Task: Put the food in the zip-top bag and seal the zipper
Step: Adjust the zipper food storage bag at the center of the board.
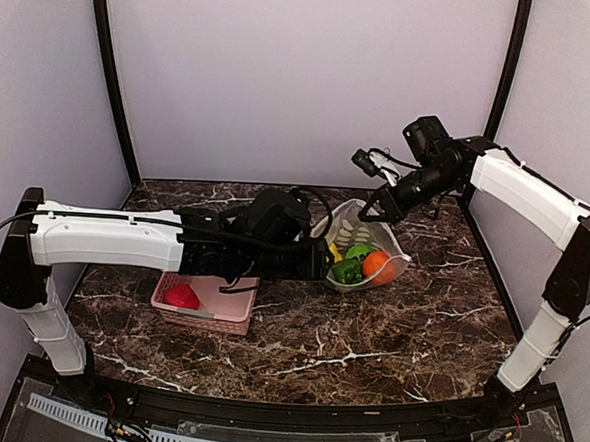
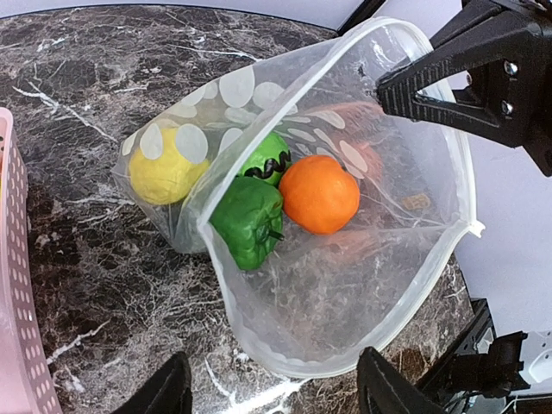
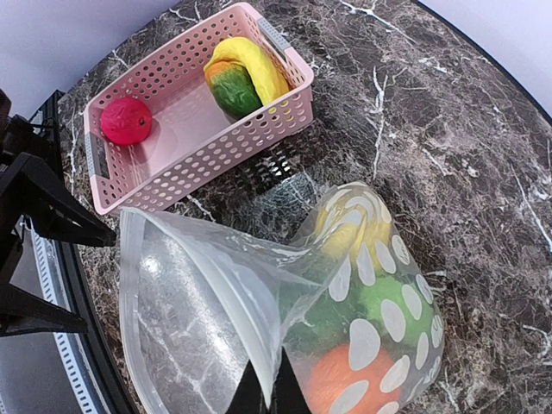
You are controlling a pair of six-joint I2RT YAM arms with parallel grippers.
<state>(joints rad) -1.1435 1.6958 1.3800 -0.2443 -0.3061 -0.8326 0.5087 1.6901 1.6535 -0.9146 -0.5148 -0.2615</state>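
Note:
The polka-dot zip-top bag (image 1: 359,235) lies on the table with its mouth held open. Inside are an orange (image 2: 319,194), a green pepper (image 2: 248,222), another green piece (image 2: 267,159) and a yellow lemon-like piece (image 2: 164,168). My right gripper (image 1: 381,211) is shut on the bag's upper zipper rim (image 3: 259,285) and lifts it; it also shows in the right wrist view (image 3: 267,384). My left gripper (image 2: 276,384) is open and empty, just in front of the bag's mouth. A magenta-red piece (image 3: 126,121) and a yellow banana (image 3: 254,65) lie in the pink basket (image 3: 285,108).
The pink basket (image 1: 204,316) stands left of the bag, partly under my left arm (image 1: 114,238). The enclosure walls rise at the back and sides. Dark marble table (image 1: 388,337) extends in front of the bag.

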